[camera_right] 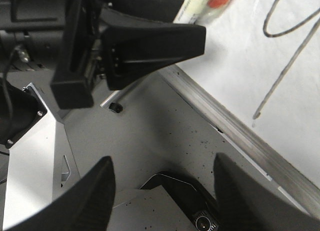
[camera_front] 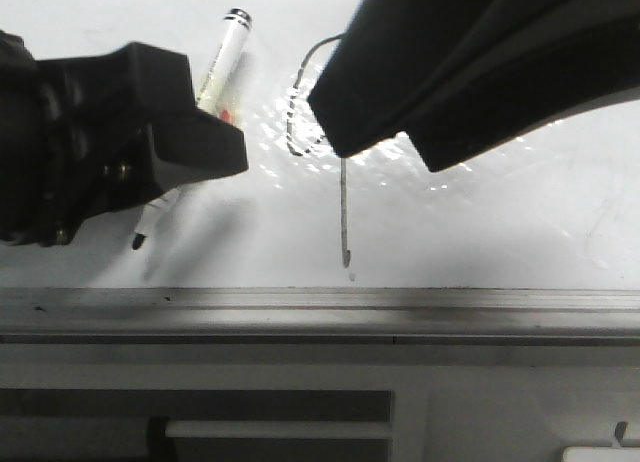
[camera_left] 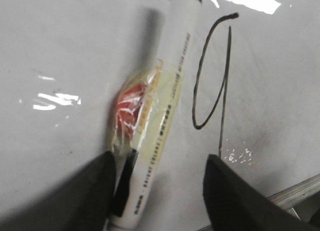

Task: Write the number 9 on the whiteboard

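Front view status: the number 9 (camera_front: 340,182) is drawn on the whiteboard (camera_front: 520,222); its loop is partly hidden behind the right arm, and its stem runs down toward the metal ledge (camera_front: 320,307).
Left gripper (camera_left: 157,191): fingers spread wide. The marker (camera_left: 155,121) lies between them on the board, touching or nearly touching the left finger and well clear of the right finger. No grip on it is visible.
Right gripper (camera_right: 162,191): fingers spread wide, nothing between them; it hangs off the board, over the grey base beyond the ledge.
Position of the figure: just beside the left gripper's right finger in the left wrist view, with the stem ending close to that fingertip.
Marker tip (camera_front: 137,242): dark and uncapped in the front view, below the left gripper, on or very near the board; contact cannot be confirmed.
Risk 1, smearing: judged likely if the left gripper slides sideways, because its right finger would cross the stem's fresh ink.
Risk 2, stray mark: any nudge that rolls the marker may drag the tip and leave a line.
Risk 3, roll-off: a loose marker may roll to the ledge.
Risk 4, arm collision: both arms sit near; crossing paths could produce contact.
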`<act>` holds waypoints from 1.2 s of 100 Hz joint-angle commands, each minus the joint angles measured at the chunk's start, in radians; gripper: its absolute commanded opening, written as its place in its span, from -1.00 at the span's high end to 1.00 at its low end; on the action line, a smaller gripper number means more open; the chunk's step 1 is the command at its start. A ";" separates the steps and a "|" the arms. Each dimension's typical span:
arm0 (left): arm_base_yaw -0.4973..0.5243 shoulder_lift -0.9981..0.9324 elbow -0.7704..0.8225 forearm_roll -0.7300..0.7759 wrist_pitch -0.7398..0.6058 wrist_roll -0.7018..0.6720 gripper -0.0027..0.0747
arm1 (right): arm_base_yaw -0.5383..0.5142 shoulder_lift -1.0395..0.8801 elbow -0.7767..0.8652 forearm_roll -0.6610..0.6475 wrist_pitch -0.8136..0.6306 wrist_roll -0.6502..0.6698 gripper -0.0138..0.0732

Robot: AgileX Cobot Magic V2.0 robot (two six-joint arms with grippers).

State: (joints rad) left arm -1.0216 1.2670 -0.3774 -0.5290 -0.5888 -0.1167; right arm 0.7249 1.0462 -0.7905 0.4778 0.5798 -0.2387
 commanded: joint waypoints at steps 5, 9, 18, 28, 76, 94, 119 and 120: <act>-0.001 -0.051 -0.024 -0.016 -0.049 0.002 -0.34 | 0.003 -0.013 -0.033 0.009 -0.048 -0.005 -0.17; -0.001 -0.067 -0.022 -0.016 -0.045 0.002 -0.34 | 0.003 -0.018 -0.033 -0.003 -0.057 -0.005 -0.12; -0.001 -0.112 -0.016 -0.014 -0.024 0.002 -0.34 | 0.003 -0.045 -0.029 -0.037 -0.085 -0.005 0.12; -0.001 -0.190 0.015 -0.004 -0.021 0.017 -0.34 | 0.003 -0.097 -0.006 -0.061 -0.136 -0.005 0.58; -0.001 -0.689 0.273 0.234 -0.021 0.055 0.98 | 0.003 -0.589 0.451 -0.142 -0.504 -0.063 0.83; -0.001 -0.776 0.364 0.234 -0.015 0.053 0.98 | 0.003 -0.772 0.582 -0.144 -0.511 -0.063 0.83; -0.001 -0.780 0.394 0.234 -0.016 0.051 0.98 | 0.003 -0.884 0.619 -0.144 -0.454 -0.063 0.83; -0.001 -0.780 0.394 0.234 -0.016 0.051 0.98 | 0.003 -0.884 0.619 -0.144 -0.454 -0.063 0.83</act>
State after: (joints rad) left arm -1.0216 0.4830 0.0000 -0.3087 -0.5343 -0.0631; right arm 0.7249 0.1640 -0.1475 0.3427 0.1856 -0.2888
